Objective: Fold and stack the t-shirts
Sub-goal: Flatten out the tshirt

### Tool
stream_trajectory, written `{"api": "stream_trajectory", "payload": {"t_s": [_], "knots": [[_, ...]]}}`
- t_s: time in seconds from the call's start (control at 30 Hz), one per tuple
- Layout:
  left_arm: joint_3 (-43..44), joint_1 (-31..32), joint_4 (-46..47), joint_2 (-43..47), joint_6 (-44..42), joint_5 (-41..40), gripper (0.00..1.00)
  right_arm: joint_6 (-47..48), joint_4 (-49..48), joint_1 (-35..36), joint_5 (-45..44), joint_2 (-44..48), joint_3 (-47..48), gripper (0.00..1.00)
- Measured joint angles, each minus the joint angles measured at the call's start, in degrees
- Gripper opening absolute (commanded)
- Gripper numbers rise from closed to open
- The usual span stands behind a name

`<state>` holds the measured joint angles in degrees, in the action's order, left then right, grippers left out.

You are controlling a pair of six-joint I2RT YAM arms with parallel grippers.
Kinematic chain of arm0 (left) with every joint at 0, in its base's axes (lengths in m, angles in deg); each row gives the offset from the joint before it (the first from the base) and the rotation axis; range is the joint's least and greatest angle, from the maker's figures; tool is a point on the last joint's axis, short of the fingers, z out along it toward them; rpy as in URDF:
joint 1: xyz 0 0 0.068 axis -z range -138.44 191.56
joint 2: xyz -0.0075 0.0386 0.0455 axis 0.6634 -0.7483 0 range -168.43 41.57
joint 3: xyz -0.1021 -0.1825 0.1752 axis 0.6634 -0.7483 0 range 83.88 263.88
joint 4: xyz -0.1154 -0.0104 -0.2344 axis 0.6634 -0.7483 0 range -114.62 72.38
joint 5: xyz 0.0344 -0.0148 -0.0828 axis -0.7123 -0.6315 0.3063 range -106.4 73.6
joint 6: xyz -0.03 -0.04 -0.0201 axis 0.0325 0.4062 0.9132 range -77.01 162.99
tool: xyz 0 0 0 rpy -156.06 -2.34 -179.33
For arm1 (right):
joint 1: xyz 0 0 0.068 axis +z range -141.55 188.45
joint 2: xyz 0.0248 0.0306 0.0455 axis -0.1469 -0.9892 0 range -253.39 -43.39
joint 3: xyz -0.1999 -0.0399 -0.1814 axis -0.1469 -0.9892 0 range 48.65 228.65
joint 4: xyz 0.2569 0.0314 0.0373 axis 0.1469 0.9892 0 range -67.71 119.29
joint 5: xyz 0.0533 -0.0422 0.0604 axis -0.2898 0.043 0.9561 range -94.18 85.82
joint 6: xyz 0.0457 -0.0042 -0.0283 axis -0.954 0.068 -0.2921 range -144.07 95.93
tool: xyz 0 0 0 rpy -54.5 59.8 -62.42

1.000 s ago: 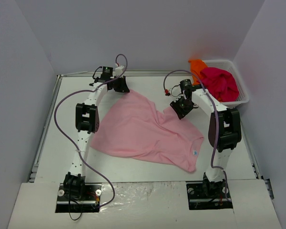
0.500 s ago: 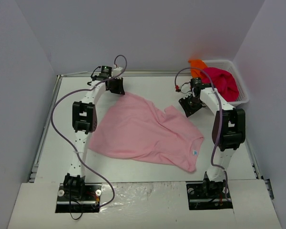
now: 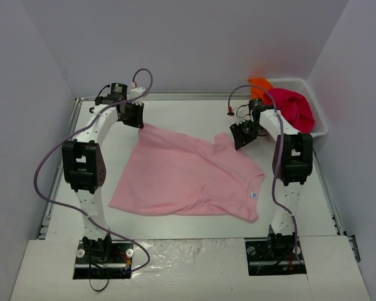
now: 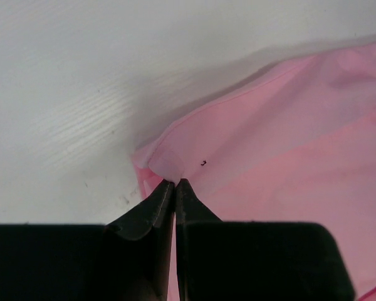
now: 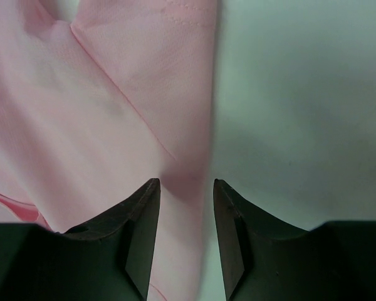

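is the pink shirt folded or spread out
Spread out: the pink shirt lies mostly flat across the table, with the left pincer shut on one corner.

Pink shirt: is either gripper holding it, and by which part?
The left gripper is shut on the pink shirt's far corner. The right gripper is open, straddling a sleeve edge, gripping nothing.

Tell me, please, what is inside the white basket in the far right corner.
The basket holds a bunched magenta-red t-shirt, with an orange t-shirt at its far-left end, poking over the rim. Whatever lies beneath them, and the basket's floor, is covered.
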<state>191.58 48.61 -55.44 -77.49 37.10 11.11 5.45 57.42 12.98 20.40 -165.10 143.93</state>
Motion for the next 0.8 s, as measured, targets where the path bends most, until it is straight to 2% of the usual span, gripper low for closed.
{"api": "stream_trajectory", "payload": {"t_s": [0.13,0.3,0.4,0.53,0.8], "knots": [[-6.9,-0.2,-1.0,5.4,-1.3,-0.7,0.02,0.5,0.5,0.0,3.5,-4.0,3.8,0.36],[-12.2,-0.1,-2.9,8.0,-2.4,-0.6,0.02,0.5,1.1,0.0,6.3,-7.6,8.3,0.36],[-13.9,-0.1,-4.6,9.3,-2.8,-0.4,0.02,0.4,1.5,0.0,7.3,-9.1,11.0,0.36],[-15.4,-0.1,-5.8,12.2,-3.1,-0.1,0.02,0.5,1.8,0.0,7.9,-10.7,13.6,0.26],[-16.5,-0.1,-6.9,16.5,-3.5,-0.2,0.02,2.2,4.4,0.0,9.1,-11.9,13.5,0.30]]}}
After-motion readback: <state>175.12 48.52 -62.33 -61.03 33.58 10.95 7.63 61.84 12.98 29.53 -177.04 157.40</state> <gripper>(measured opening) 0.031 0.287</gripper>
